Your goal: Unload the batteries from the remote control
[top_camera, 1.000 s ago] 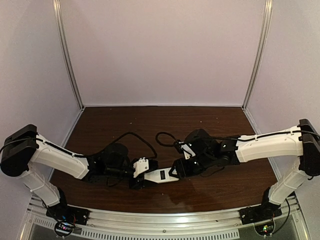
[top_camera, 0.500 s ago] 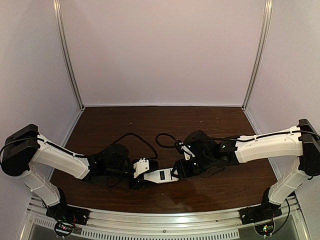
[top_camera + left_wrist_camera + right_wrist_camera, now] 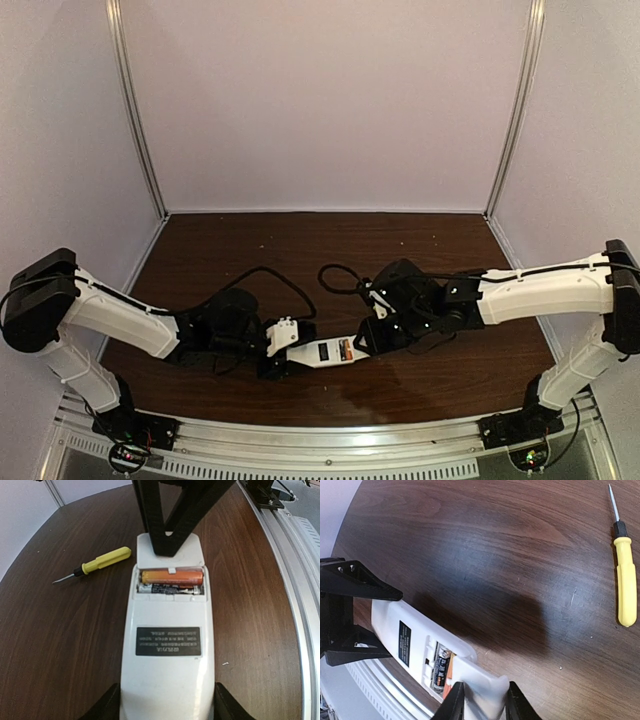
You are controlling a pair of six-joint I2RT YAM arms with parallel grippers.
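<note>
My left pincer [image 3: 167, 706] is clenching the remote [image 3: 167, 625] by its near end while my right pincer [image 3: 484, 702], opposite along its length, is pinching the cover [image 3: 192, 555] beside the batteries [image 3: 171, 576] lying crosswise inside.

A yellow-handled screwdriver [image 3: 105, 560] lies flat on the dark brown wooden table [image 3: 50, 630], with a black collar and a thin metal tip. A few pale specks dot the wood. An aluminium rail [image 3: 330, 440] runs along the table's near edge. Pale walls [image 3: 320, 100] with metal corner posts [image 3: 135, 110] enclose the table's other sides.
</note>
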